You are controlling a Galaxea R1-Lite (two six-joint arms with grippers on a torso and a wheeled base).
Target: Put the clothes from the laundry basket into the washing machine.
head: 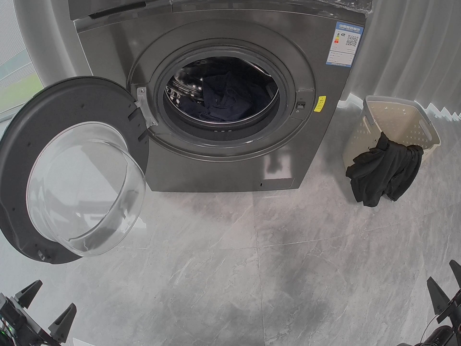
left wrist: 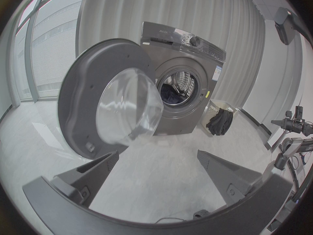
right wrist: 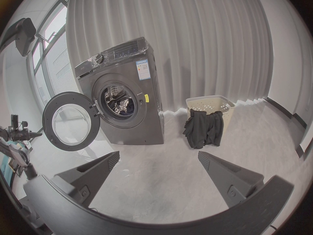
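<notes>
the left fingers (head: pixel 62 320), spread and empty, sit near the open door (head: pixel 48 102); the right fingers (head: pixel 436 296), also spread, are well short of the laundry basket (head: pixel 403 103) with a black garment (head: pixel 384 169) over its rim. beyond, dark clothes (head: pixel 225 92) lie inside the washing machine (head: pixel 216 30).

i can't count the dark clothes (head: pixel 225 92) in the drum (head: pixel 185 85), they merge. black garment (head: pixel 384 169) hides part of the laundry basket (head: pixel 401 114) front. head view's edge crops my left gripper (head: pixel 54 295) and right gripper (head: pixel 441 271).
</notes>
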